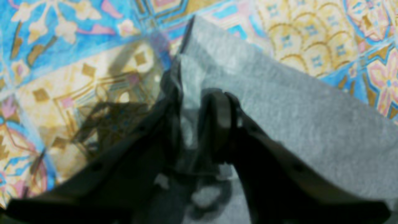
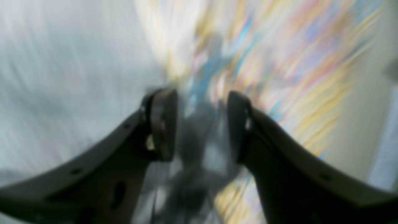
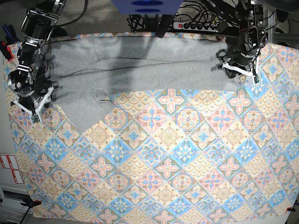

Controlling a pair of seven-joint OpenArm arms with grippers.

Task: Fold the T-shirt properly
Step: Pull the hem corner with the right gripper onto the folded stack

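Note:
The grey T-shirt point(image 3: 140, 65) lies in a long band across the far side of the table, plain side up, with no lettering showing. One flap reaches toward the front at the left. My left gripper point(image 3: 239, 69) is at the shirt's right end. In the left wrist view it point(image 1: 194, 102) is partly open above an edge of the T-shirt point(image 1: 279, 109), held slightly off the cloth. My right gripper point(image 3: 29, 103) is at the shirt's left edge. In the blurred right wrist view it point(image 2: 200, 121) is open, with the T-shirt point(image 2: 62, 77) just left of it.
A patterned blue, yellow and pink tablecloth point(image 3: 163, 163) covers the table. A power strip point(image 3: 196, 23) and cables lie behind the far edge, next to a blue object point(image 3: 145, 4). Red and white labels point(image 3: 9, 168) sit off the table's left edge.

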